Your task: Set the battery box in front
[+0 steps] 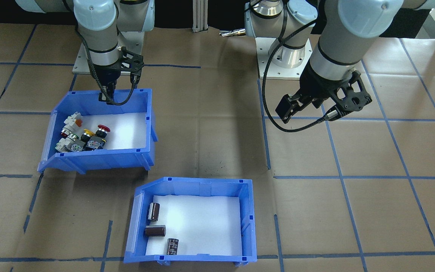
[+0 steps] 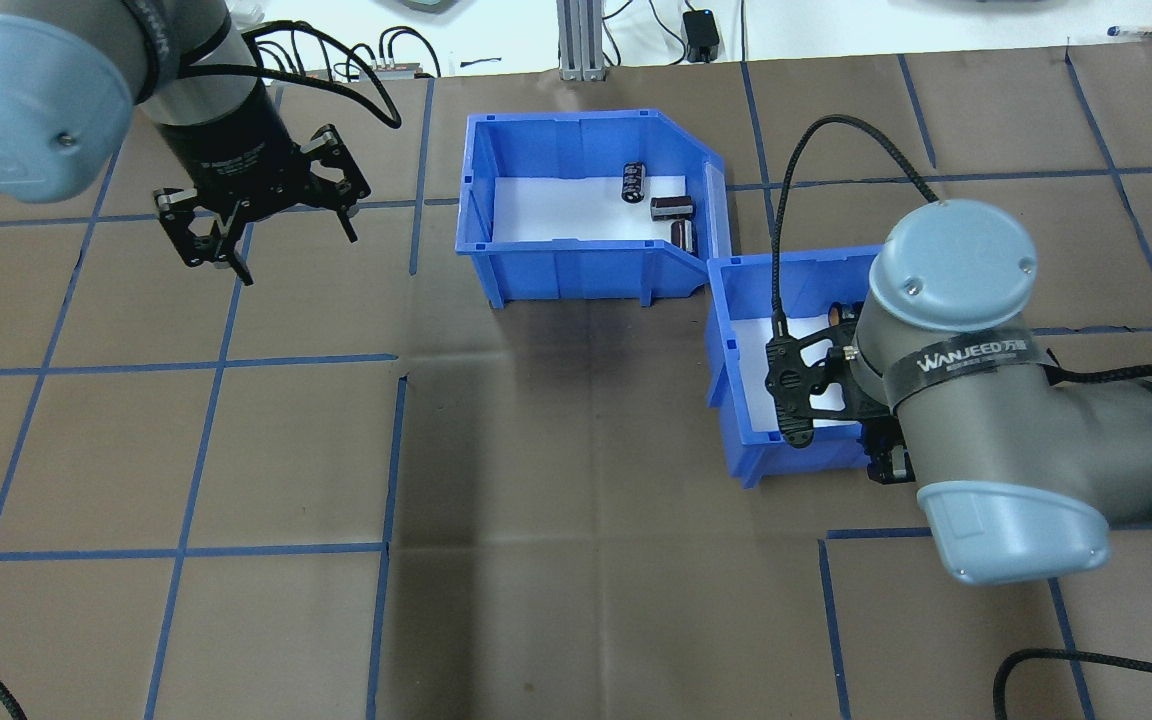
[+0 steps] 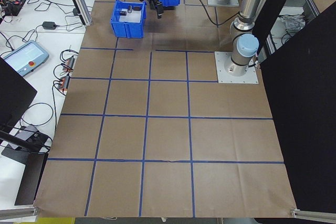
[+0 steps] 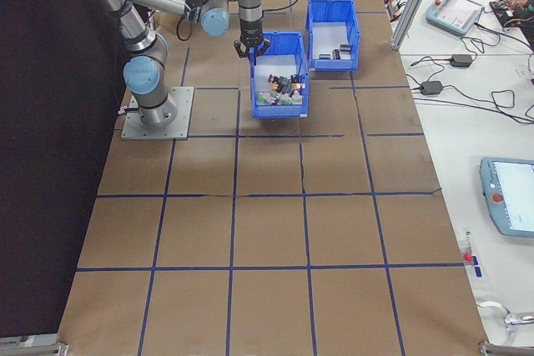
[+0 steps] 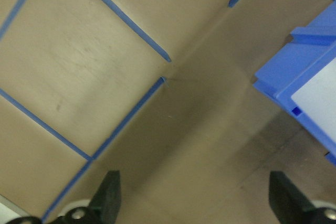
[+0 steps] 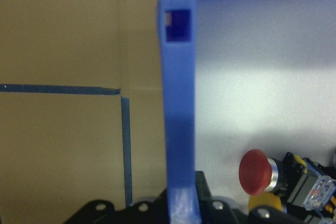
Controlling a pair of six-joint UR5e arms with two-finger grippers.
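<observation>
The battery box (image 1: 247, 211) is a blue open-top bin with three dark cylinders (image 1: 155, 226) on its white floor, standing at the table's far side from me, also visible from overhead (image 2: 576, 265). My left gripper (image 1: 296, 105) hangs open above bare table, well clear of the box; the left wrist view shows its fingers (image 5: 110, 195) wide apart and one box corner (image 5: 310, 77). My right gripper (image 1: 107, 97) is shut on the rear wall of the other blue bin (image 1: 142, 113), which holds colourful push-button switches (image 1: 83, 138). That wall (image 6: 178, 103) runs between its jaws.
The two bins do not touch. Brown paper with blue tape grid lines (image 2: 216, 360) covers the table. Both arm bases (image 1: 285, 56) stand at the near edge. Cables and devices lie on the side bench (image 4: 450, 60).
</observation>
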